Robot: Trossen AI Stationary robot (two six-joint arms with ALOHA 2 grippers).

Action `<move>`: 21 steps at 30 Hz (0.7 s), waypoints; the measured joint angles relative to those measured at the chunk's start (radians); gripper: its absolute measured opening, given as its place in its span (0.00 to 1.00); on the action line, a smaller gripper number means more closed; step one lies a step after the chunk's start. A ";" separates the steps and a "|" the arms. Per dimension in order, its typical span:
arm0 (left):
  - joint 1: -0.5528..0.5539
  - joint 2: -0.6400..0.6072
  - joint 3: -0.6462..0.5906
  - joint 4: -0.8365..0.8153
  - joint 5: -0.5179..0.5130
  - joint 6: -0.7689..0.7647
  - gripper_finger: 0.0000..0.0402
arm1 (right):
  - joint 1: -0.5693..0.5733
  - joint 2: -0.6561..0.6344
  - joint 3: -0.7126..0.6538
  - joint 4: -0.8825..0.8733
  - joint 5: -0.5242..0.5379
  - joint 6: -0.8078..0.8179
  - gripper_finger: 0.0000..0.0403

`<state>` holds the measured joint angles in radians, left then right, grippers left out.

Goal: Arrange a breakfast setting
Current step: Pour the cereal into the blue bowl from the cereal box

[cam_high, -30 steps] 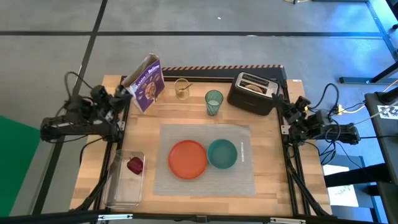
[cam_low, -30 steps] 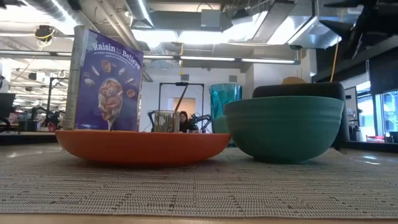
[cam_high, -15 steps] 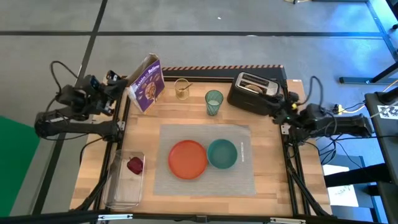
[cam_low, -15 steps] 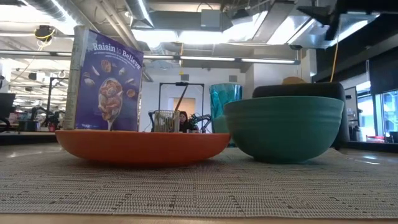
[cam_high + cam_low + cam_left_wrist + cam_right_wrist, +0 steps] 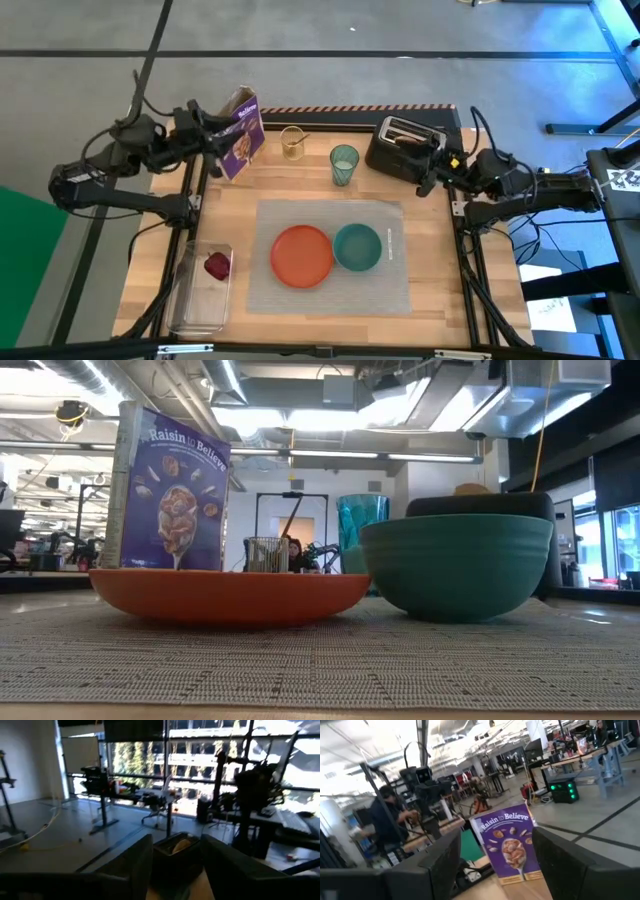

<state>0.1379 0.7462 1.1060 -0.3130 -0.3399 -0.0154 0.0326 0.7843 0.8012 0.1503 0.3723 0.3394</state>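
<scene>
Your left gripper (image 5: 213,133) hangs by the cereal box (image 5: 238,134), fingers apart and empty — your right gripper (image 5: 428,172), likewise spread, sits beside the toaster (image 5: 405,150). Plate (image 5: 301,255) and bowl (image 5: 357,247) rest on the placemat (image 5: 390,285) mid-desk.

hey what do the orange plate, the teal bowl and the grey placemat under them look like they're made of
Orange plate: probably matte plastic or melamine; even colour, soft dull sheen, thin rim.
Teal bowl: likely the same kind of plastic, possibly glazed ceramic; smooth wall with a faint band below the rim and mild highlights.
Grey placemat: a woven mat, vinyl or similar fibre by its look; the mesh-like weave shows clearly in the low view.
</scene>
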 joint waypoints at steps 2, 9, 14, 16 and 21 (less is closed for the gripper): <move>0.000 0.023 0.042 -0.076 -0.053 0.001 0.41 | 0.000 0.013 0.040 -0.034 0.000 -0.023 0.59; 0.000 0.053 0.045 -0.312 -0.209 -0.044 0.41 | 0.000 0.020 0.083 -0.173 0.028 -0.010 0.59; 0.000 0.055 0.023 -0.378 -0.220 -0.177 0.48 | 0.000 0.023 0.083 -0.274 0.039 0.035 0.59; 0.000 0.054 0.023 -0.411 -0.234 -0.222 0.53 | 0.000 0.026 0.083 -0.282 0.052 0.038 0.59; 0.014 0.051 0.023 -0.533 -0.309 -0.304 0.65 | -0.002 0.025 0.083 -0.274 0.091 0.038 0.59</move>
<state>0.1515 0.7975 1.1294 -0.8463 -0.6487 -0.3194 0.0309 0.8096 0.8837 -0.1240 0.4634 0.3775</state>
